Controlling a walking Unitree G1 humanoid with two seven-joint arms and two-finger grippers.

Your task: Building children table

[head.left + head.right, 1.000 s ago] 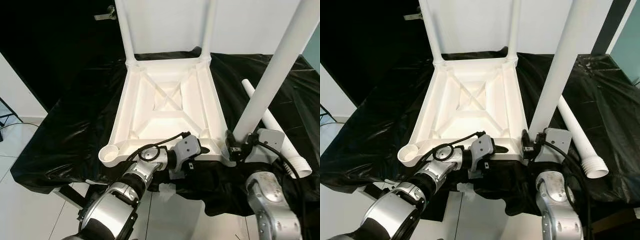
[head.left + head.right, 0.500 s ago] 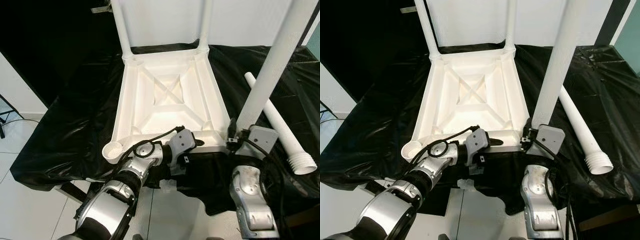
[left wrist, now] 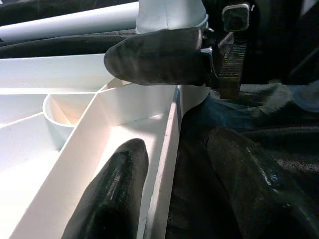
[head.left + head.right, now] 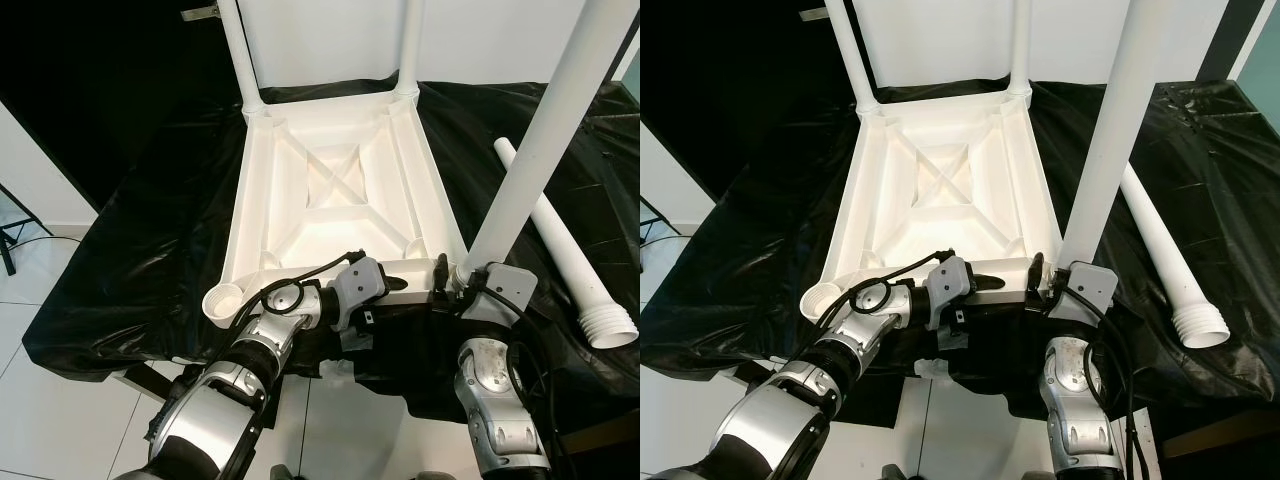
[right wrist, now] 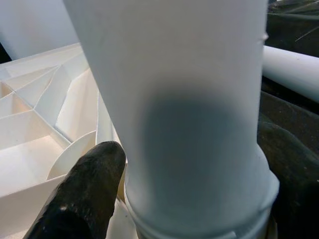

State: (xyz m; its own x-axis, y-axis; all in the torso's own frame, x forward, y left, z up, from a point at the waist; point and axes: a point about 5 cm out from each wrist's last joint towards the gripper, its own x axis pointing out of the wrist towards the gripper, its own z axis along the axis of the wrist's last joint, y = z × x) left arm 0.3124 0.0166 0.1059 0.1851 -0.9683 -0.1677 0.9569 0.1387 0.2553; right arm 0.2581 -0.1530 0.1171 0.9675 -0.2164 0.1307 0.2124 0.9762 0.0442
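Right end effector [image 4: 1048, 283] is open around white leg [image 4: 1108, 150]; left end effector [image 4: 1002, 285] straddles tabletop rim [image 4: 1015, 297].

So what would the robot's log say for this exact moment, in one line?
step: fitting table leg into near right corner | right end effector: open around leg base | left end effector: straddling tabletop near rim | spare leg: lying on black sheet

Crinkled glossy black plastic sheet [image 4: 130, 270] covers the desk across the frame's middle, drooping over its near edge. White tiled floor [image 4: 50, 410] with grey grout lines at lower left and bottom centre. Plain white wall [image 4: 330, 40] at top centre, black backdrop [image 4: 90, 80] in the upper left. Pale teal panel [image 4: 1262, 60] at the upper right edge. Bright, even indoor light.
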